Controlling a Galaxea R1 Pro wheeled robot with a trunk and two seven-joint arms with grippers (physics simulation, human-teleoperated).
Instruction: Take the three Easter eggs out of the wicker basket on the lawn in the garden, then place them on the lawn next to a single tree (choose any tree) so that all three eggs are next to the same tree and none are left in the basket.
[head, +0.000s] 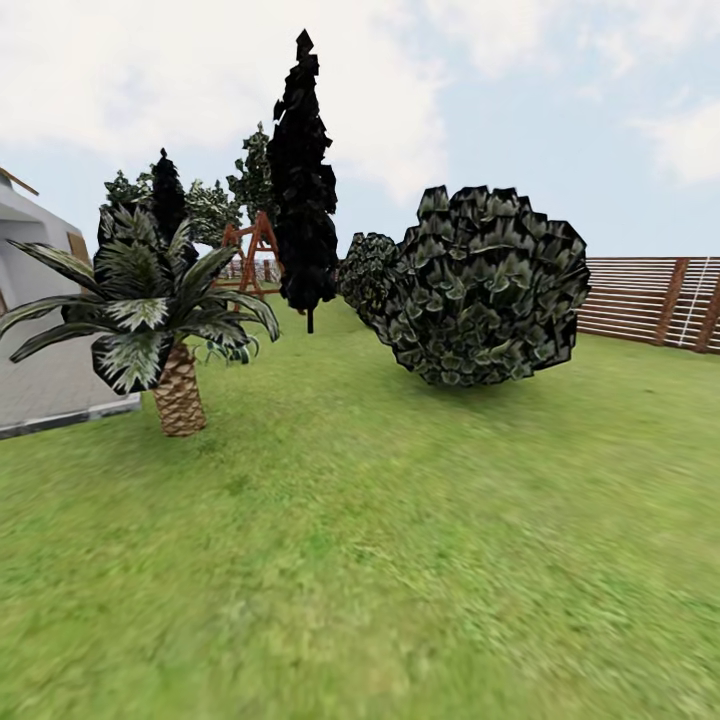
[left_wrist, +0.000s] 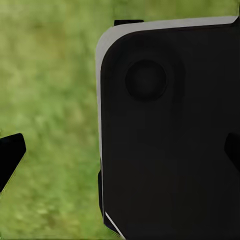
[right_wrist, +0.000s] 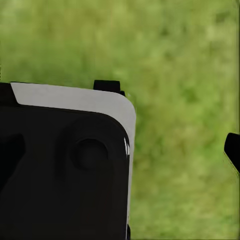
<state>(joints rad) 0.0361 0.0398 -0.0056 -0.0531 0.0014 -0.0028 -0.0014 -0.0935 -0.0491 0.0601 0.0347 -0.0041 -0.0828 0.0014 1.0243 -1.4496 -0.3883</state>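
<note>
The Easter eggs and the wicker basket are out of view. The lawn (head: 400, 560) spreads wide and flat ahead of me in the garden. Far back, leafy tree crowns (head: 252, 175) rise behind a black conifer, and their trunks are hidden. In the left wrist view my left gripper (left_wrist: 120, 152) hangs open over grass, one black fingertip (left_wrist: 10, 155) at each side, with the robot's dark base (left_wrist: 170, 135) behind. My right gripper (right_wrist: 120, 150) is likewise open and holds nothing, one fingertip (right_wrist: 233, 150) over grass beside the base (right_wrist: 65, 170).
A short palm (head: 178, 395) stands at the left beside a white house wall (head: 40, 380). A black cone-shaped conifer (head: 305, 200) and a wooden swing frame (head: 250, 250) lie farther back. A big rounded bush (head: 490, 290) sits right of centre, with a slatted fence (head: 650, 300) behind.
</note>
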